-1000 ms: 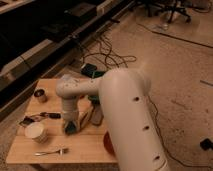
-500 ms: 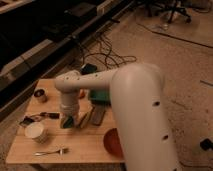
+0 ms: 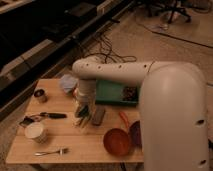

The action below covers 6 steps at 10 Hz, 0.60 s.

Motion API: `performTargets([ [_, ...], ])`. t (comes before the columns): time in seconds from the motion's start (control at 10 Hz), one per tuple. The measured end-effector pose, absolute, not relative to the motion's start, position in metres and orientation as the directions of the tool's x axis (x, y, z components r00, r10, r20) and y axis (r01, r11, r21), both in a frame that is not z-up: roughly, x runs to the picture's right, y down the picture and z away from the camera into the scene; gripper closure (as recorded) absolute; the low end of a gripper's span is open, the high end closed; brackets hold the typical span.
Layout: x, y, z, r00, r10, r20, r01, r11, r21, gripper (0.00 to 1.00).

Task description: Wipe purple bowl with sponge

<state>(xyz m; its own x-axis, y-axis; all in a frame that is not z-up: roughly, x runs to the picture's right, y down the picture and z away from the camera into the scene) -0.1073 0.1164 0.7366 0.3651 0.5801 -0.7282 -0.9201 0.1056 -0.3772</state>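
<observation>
My gripper (image 3: 82, 113) hangs from the white arm over the middle of the wooden table (image 3: 75, 142). It points down and is shut on the small teal-green sponge (image 3: 81, 111), well above the tabletop. The purple bowl (image 3: 135, 133) sits at the table's front right, to the right of the gripper. The arm's big white link hides its right part. It touches an orange-red bowl (image 3: 117, 141) on its left.
A dark grey flat bar (image 3: 98, 115) lies just right of the gripper. A green tray (image 3: 115, 92) stands behind it. A white cup (image 3: 36, 132), a fork (image 3: 50, 151), a black-handled tool (image 3: 50, 115), a metal can (image 3: 40, 95) and a blue-grey cloth (image 3: 68, 82) occupy the left side.
The gripper with the sponge has moved a little right, toward the grey bar. The arm's big link has swung aside, and the orange-red and purple bowls now show.
</observation>
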Motion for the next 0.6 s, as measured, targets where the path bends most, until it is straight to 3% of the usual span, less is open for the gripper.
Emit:
performTargets([
  [0.6, -0.1079, 0.1166, 0.7372, 0.364, 0.579, -0.729, -0.92, 0.106, -0.376, 1.0],
])
